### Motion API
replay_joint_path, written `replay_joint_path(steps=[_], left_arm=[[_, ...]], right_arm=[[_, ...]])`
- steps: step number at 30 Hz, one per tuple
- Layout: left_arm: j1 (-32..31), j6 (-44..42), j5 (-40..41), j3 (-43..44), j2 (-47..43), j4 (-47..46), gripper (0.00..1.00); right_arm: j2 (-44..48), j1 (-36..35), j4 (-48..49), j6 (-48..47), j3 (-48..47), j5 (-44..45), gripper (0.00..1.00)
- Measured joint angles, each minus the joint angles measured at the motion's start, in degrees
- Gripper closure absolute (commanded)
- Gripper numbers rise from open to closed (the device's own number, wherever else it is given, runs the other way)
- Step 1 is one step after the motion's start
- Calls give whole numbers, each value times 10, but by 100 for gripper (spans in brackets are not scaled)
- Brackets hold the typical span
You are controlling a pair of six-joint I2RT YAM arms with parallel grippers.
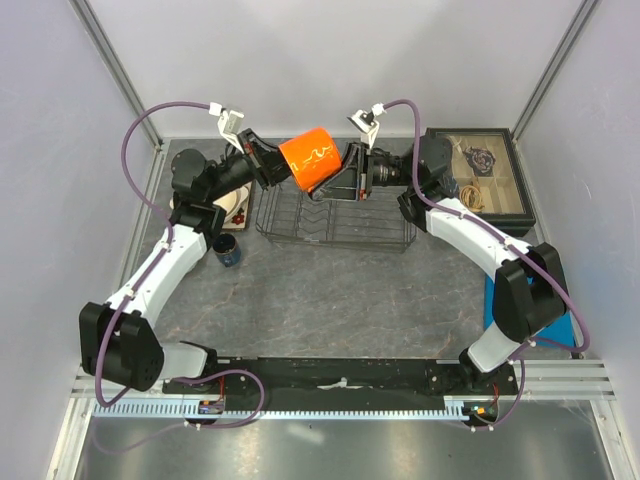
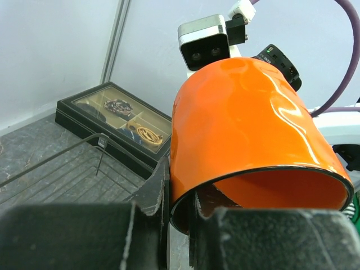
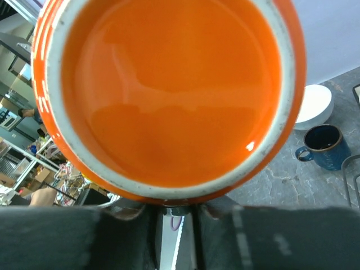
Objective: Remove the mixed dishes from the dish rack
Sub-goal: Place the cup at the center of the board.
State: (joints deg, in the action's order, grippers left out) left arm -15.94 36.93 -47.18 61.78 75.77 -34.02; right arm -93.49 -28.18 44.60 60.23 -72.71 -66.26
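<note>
While aloft, orange cup [image 1: 312, 160] sideways, mouth toward left hand [image 1: 272, 168].

Work surface: a grey, marble-veined tabletop [image 1: 330, 300], matt and evenly lit. The enclosure is closed on three sides by plain pale lavender-grey panels: back wall [image 1: 330, 60], left wall [image 1: 50, 200], right wall [image 1: 600, 170]. Bare aluminium posts [image 1: 108, 60] are noted at both rear corners. A slotted aluminium rail [image 1: 560, 380] is fixed along the near edge. Lighting is diffuse; only soft shadows are cast. In the right wrist view a cluttered room [image 3: 22, 169] is glimpsed beyond the enclosure, too blurred for detail.
</note>
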Motion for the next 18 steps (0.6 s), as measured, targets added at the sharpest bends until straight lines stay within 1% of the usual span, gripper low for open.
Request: replay_joint_path(steps=[2, 3, 8, 9, 12, 15, 18], left_arm=[[0, 0, 0, -3, -3, 3, 98], [1, -1, 1, -5, -4, 10, 98], [5, -9, 3, -10, -14, 41, 98], [7, -11, 4, -10, -15, 49, 99], [16, -16, 3, -10, -17, 66, 99], [36, -19, 3, -10, -19, 89, 98], [66, -19, 1, -1, -19, 113, 98]], right_arm=[[0, -1, 0, 0, 2, -5, 55], [0, -1, 0, -3, 2, -10, 50], [0, -2, -12, -22, 6, -19, 38], [0, -2, -17, -28, 6, -19, 34], [0, -2, -41, -55, 6, -20, 27], [4, -3, -86, -95, 6, -19, 22], [14, -3, -148, -145, 6, -15, 20]])
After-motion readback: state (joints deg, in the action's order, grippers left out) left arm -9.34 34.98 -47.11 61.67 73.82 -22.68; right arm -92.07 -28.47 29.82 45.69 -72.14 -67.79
